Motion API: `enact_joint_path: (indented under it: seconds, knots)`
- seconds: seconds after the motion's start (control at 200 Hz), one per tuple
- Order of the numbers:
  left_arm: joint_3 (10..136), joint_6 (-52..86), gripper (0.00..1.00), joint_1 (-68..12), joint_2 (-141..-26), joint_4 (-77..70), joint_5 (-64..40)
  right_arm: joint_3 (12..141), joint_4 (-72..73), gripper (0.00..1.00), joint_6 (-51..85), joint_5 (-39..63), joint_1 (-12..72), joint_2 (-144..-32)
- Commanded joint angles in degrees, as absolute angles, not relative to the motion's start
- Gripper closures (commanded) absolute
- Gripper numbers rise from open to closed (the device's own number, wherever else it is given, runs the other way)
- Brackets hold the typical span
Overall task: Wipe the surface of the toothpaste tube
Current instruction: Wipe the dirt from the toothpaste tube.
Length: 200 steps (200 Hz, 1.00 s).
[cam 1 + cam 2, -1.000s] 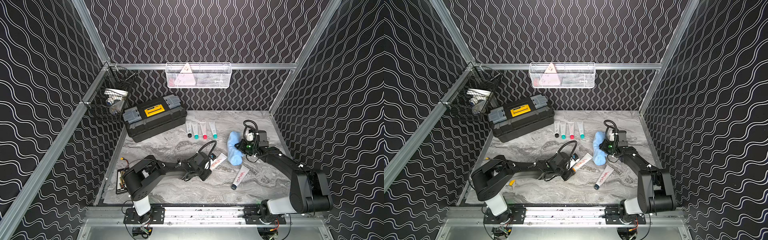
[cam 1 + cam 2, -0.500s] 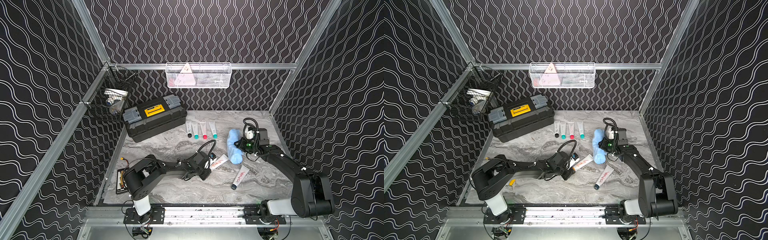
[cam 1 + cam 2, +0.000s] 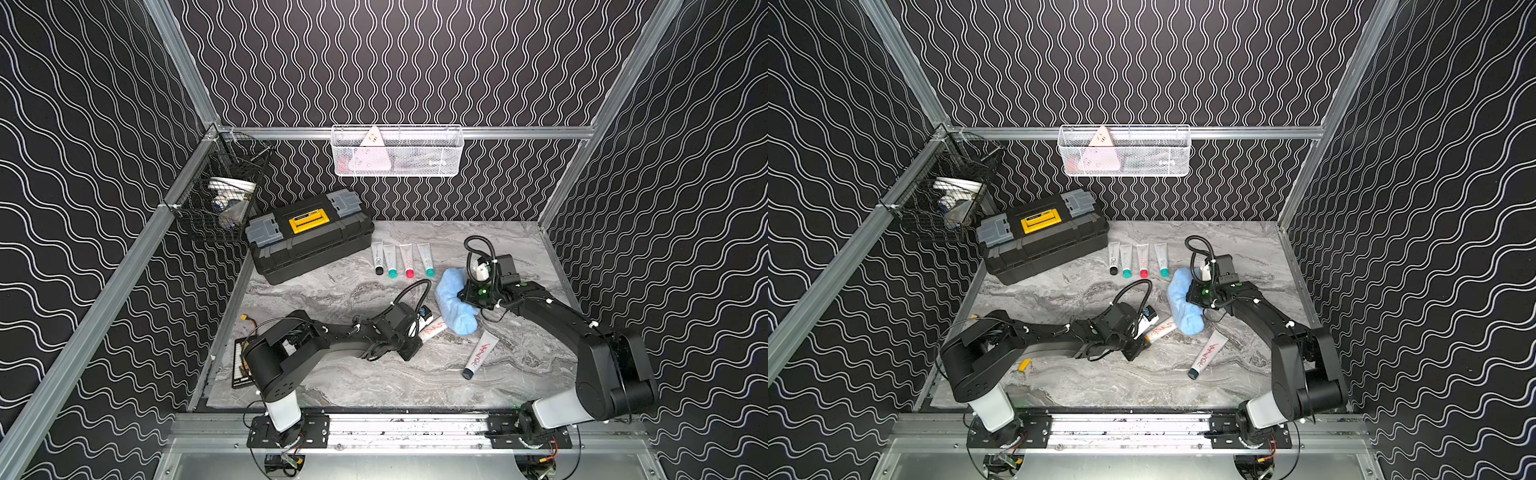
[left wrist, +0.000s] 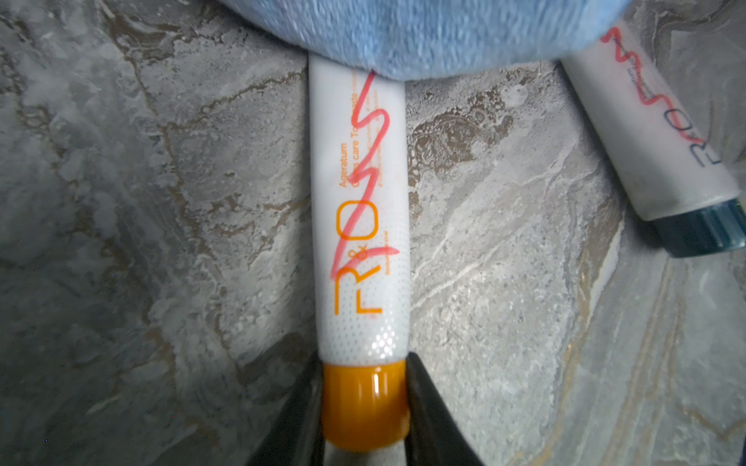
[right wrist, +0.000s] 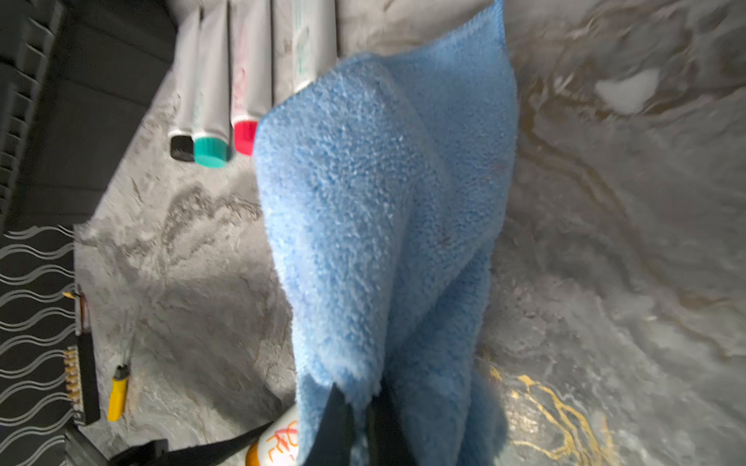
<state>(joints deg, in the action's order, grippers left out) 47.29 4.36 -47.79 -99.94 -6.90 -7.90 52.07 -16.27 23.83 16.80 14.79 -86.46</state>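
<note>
Six tubes: four in a row beside one toolbox, two scribbled. The left gripper pinches the orange-capped tube by its cap; its other end lies under the one cloth, which the right gripper pinches. The blue-capped tube lies near.

black jointed arms, white base segments

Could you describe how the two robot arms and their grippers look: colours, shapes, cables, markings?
The left arm and right arm are matte black with rounded joints, each on a pale grey base cylinder. A black cable loops above each wrist. Small green dots mark the right wrist. The left gripper and right gripper have slim black fingers.
</note>
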Motion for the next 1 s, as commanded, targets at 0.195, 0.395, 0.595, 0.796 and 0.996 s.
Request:
enact_joint_path:
  seconds: [0.195, 0.395, 0.595, 0.796, 0.996]
  knots:
    - [47.5, 3.8, 0.79, -47.5, -100.4, -8.7, -9.9, 49.6, -15.2, 1.0, 24.0, 17.1, 17.4, -89.3]
    - [47.6, 4.0, 0.79, -47.4, -100.6, -8.8, -10.2, 47.8, -11.8, 1.0, 24.8, 21.7, 18.1, -91.8]
    - [47.5, 4.2, 0.79, -47.1, -100.5, -8.9, -10.4, 45.2, -9.8, 1.0, 25.0, 25.5, 19.6, -93.7]
    - [47.6, 4.8, 0.8, -46.8, -100.7, -8.9, -10.7, 43.6, -7.1, 1.0, 27.0, 27.3, 22.3, -93.2]
    - [47.6, 4.8, 0.8, -46.3, -100.7, -8.9, -10.7, 42.3, -5.8, 1.0, 28.5, 28.5, 27.0, -93.0]
